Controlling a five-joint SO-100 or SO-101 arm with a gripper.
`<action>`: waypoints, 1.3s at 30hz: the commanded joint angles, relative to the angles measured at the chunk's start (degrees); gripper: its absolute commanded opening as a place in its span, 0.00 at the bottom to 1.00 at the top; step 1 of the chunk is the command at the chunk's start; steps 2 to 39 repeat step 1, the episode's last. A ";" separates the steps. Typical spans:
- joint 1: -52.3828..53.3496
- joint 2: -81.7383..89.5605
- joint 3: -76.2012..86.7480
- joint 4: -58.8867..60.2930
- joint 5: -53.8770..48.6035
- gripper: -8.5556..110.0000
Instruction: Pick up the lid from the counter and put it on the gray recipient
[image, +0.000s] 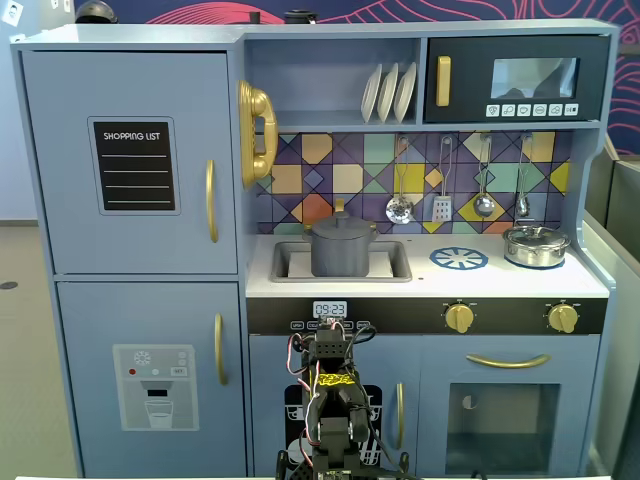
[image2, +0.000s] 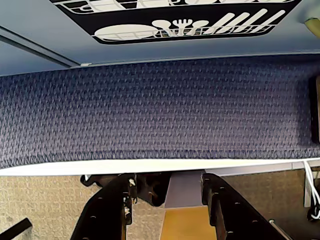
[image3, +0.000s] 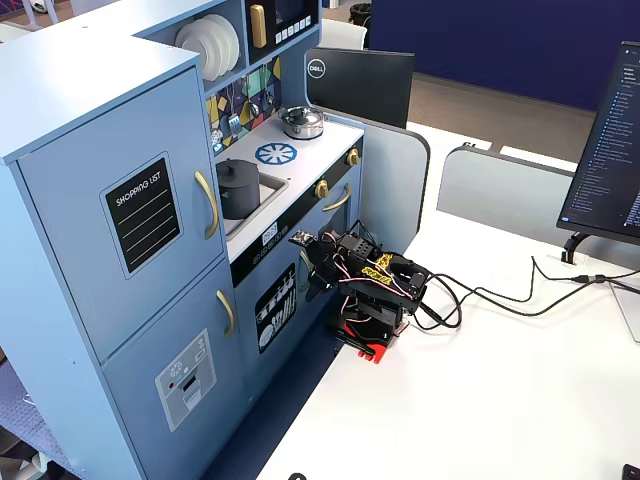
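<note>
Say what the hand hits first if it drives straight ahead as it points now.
Probably the blue mat in front of the toy kitchen; the open hand points at it in the wrist view, though depth is unclear.

A silver pot (image: 536, 245) sits on the white counter (image: 590, 280).

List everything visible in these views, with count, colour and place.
Toy kitchen: one, light blue, behind the arm.
Gray pot: one, lid on it, in the sink.
Steel pot: one, silver, counter's right end in a fixed view.
Plates: three, white, upper shelf.
Utensils: four, silver, hanging on the tiled wall.
Toy phone: one, gold, beside the fridge.
Monitors: two, black, on the white desk.
Arm: one, black, folded on the desk.
End effector: one, black, open, empty.
</note>
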 joint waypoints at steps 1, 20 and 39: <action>0.88 -0.35 -0.18 9.84 1.76 0.14; 0.88 -0.35 -0.18 9.84 1.76 0.14; 0.88 -0.35 -0.18 9.84 1.76 0.14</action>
